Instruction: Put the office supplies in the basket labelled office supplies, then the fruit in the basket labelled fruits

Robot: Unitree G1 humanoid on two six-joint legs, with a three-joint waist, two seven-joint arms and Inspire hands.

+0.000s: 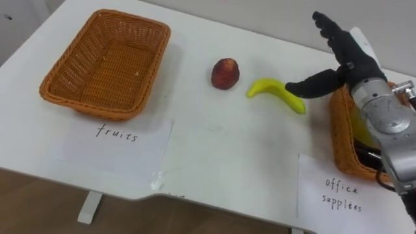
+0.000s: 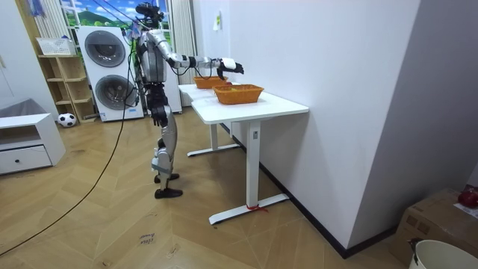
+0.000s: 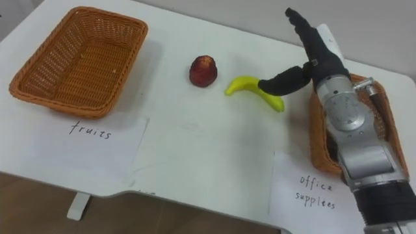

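Splayed right hand (image 1: pixel 354 62) above banana (image 1: pixel 273 91), between apple (image 1: pixel 225 73) and right-side basket (image 1: pixel 341 140)

Items counted on one white table (image 1: pixel 221 149): two wicker baskets, namely the left basket (image 1: pixel 62 78) and the right basket (image 1: pixel 339 133); two paper labels, namely the fruits label (image 1: pixel 120 140) and the office supplies label (image 1: pixel 338 192); one red apple (image 1: pixel 225 73); one banana (image 1: pixel 276 92). The right basket's contents (image 1: pixel 359 131) appear yellow and dark, and their number cannot be established.
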